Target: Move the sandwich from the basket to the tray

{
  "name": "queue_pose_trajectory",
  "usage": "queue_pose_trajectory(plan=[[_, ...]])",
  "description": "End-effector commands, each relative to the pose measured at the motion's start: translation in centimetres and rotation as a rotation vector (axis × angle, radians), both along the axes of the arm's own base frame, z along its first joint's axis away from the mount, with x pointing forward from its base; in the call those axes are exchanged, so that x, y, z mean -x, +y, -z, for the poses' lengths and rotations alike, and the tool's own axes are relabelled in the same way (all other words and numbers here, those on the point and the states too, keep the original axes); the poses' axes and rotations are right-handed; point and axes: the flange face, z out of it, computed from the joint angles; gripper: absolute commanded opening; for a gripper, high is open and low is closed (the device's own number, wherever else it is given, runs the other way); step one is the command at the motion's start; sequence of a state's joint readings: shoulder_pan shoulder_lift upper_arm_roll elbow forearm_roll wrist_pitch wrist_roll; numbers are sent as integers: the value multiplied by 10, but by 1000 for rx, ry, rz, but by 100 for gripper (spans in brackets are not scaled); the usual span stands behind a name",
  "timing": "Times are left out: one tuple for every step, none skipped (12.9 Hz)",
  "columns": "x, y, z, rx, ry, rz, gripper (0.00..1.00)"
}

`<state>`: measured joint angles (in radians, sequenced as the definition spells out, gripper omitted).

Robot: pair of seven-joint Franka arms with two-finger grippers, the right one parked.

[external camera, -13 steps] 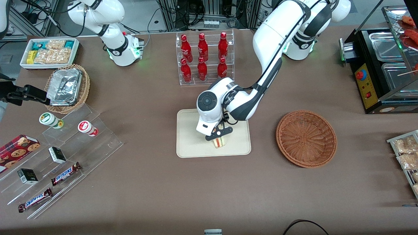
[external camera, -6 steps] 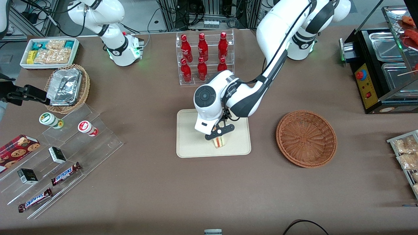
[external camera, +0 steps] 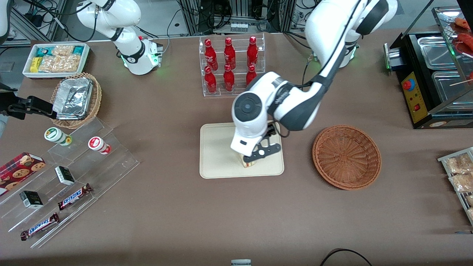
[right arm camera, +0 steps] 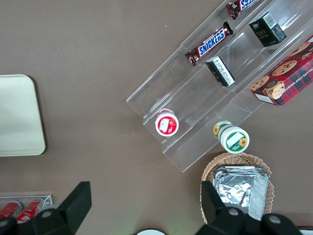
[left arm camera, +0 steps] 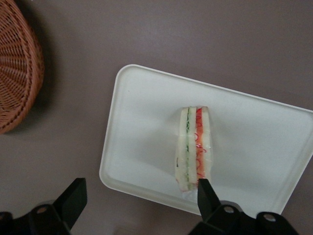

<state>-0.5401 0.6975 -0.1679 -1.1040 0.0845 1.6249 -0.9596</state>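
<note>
On the tray [left arm camera: 142, 122] the sandwich [left arm camera: 193, 147] stands on edge, free of the end effector [left arm camera: 139, 198], which hovers above with fingers spread wide. It looks light, soft and crushable; hold the flat bread faces gently. Basket [external camera: 346, 156] empty.

Sandwich [left arm camera: 193, 148] lies on tray [external camera: 216, 155] near its middle, gripper [external camera: 255, 158] open above it, basket [external camera: 346, 157] beside tray toward working arm's end.
</note>
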Motion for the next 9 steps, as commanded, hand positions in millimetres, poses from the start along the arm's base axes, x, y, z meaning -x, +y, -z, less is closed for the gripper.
queue_pose_trajectory(plan=[[-15,57,-31,40,71,52,100],[-23,88,-36,40,81,50,100],[-24,110,-41,40,87,82,100],[-25,137,-50,43,90,119,100],[-26,175,-60,54,94,159,100],[-23,203,-69,63,97,200,100],[-21,235,-78,76,97,239,100],[-15,260,-86,89,101,268,100],[-11,283,-92,100,100,305,100]])
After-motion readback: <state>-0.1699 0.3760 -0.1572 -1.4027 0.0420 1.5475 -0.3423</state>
